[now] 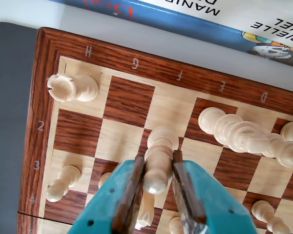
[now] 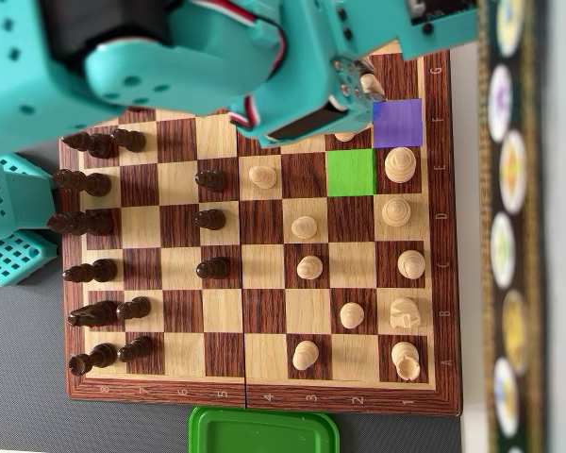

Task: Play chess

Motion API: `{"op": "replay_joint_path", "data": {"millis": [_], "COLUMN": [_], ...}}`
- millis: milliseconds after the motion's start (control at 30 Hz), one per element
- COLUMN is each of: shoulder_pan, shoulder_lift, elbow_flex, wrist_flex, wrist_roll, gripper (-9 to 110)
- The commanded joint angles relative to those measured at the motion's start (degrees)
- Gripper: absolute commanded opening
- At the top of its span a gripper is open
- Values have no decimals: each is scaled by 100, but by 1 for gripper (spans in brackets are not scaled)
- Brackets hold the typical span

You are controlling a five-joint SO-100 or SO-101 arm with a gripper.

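Wrist view: a white bishop (image 1: 158,163) sits clamped between the jaws (teal), above the chessboard (image 1: 132,100).

Home tabletop, chessboard (image 2: 255,396), book (image 1: 195,19)

- Gripper (image 1: 158,168): teal body with brown finger pads (image 1: 132,187), closed around a light wooden piece.
- Held piece (image 1: 158,161): pale, rounded top between the fingers, base toward the far board edge.
- Chessboard (image 1: 132,100): wooden, lettered border.
- Rook (image 1: 71,87): far left of the fingers, by the corner.
- Pawn (image 1: 62,183): left of the fingers.
- Tall pale pieces (image 1: 244,134): right of the fingers.
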State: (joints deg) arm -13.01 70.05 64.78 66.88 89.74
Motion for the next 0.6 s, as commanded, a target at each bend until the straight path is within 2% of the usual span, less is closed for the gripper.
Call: {"op": "replay_joint_path", "data": {"millis": [0,567], "shoulder_pan": [123,308], "shoulder_lift": [483,677], "elbow_flex": [44,272], "wrist_flex": [-44,18], "wrist_roll": [-18,-26], "gripper": [9,9]}}
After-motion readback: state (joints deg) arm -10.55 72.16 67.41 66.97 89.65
